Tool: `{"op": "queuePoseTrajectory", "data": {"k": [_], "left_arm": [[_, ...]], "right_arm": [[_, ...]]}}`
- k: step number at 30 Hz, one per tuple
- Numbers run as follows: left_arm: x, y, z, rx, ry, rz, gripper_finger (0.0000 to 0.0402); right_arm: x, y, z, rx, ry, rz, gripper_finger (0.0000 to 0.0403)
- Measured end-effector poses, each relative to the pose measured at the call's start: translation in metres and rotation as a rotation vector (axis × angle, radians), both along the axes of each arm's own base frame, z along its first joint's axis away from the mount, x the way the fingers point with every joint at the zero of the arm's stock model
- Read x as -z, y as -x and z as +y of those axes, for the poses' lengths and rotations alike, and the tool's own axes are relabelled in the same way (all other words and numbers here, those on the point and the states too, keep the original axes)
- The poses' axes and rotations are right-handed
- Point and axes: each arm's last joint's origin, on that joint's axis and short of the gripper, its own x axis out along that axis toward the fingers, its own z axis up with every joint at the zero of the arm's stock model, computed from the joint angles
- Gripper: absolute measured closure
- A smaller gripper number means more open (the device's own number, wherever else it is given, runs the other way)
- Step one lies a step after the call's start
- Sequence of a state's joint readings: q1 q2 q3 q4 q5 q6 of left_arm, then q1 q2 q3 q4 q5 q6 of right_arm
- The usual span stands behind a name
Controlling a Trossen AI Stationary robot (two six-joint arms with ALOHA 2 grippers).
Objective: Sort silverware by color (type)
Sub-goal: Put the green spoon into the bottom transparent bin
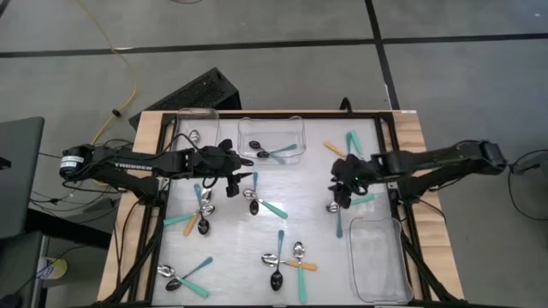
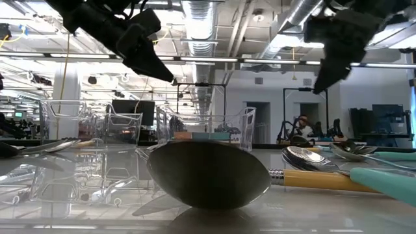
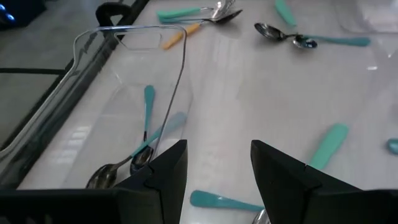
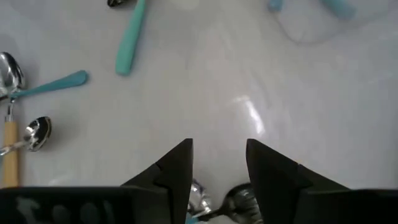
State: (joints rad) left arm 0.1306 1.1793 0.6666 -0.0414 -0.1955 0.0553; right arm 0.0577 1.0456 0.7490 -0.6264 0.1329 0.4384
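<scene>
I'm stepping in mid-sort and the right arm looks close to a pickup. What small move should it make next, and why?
Probably lower the right tool straight down and close it. Its fingers are open and hold nothing, and in the wrist view shiny spoon bowls lie just below the gap between them. From above it sits over the teal-handled spoon next to the empty bin. The left tool, also open, hovers beside the bin holding two spoons.

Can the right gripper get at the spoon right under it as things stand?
Probably yes. The right gripper is open above the spoon, whose bowls show between its fingers in the wrist view; nothing lies over it.
</scene>
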Motion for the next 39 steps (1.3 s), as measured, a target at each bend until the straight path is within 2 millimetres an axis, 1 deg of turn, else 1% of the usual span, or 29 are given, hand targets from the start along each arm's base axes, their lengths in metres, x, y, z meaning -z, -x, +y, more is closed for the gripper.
{"op": "queuePoseTrajectory", "data": {"k": [6,11,18,22,30,32,34,39], "left_arm": [[-0.002,-0.001,0.000,-0.036,0.055,-0.040,0.0239],[-0.001,-0.001,0.000,-0.047,0.112,-0.055,0.0239],[-0.001,-0.001,-0.003,-0.013,0.189,-0.066,0.0239],[-0.001,-0.002,-0.003,-0.011,0.218,-0.071,0.0239],[-0.001,-0.003,-0.013,0.001,0.262,-0.079,0.0239],[-0.002,-0.002,-0.015,0.007,0.262,-0.082,0.0239],[-0.004,-0.003,-0.015,0.003,0.259,-0.081,0.0239],[-0.017,-0.006,-0.013,-0.031,0.219,-0.093,0.0239]], "right_arm": [[0.012,0.010,0.006,0.020,-0.042,-0.014,0.0232],[0.011,0.009,0.007,0.015,-0.045,-0.034,0.0232],[0.011,0.008,0.007,0.092,-0.107,-0.048,0.0232],[0.011,0.009,0.007,0.103,-0.116,-0.042,0.0232],[0.011,0.009,0.007,0.089,-0.131,-0.037,0.0232],[0.008,0.011,0.004,0.082,-0.129,-0.030,0.0232],[0.001,0.012,0.000,0.104,-0.124,-0.007,0.0232],[-0.013,0.025,-0.017,0.193,-0.074,0.134,0.0232]]}}
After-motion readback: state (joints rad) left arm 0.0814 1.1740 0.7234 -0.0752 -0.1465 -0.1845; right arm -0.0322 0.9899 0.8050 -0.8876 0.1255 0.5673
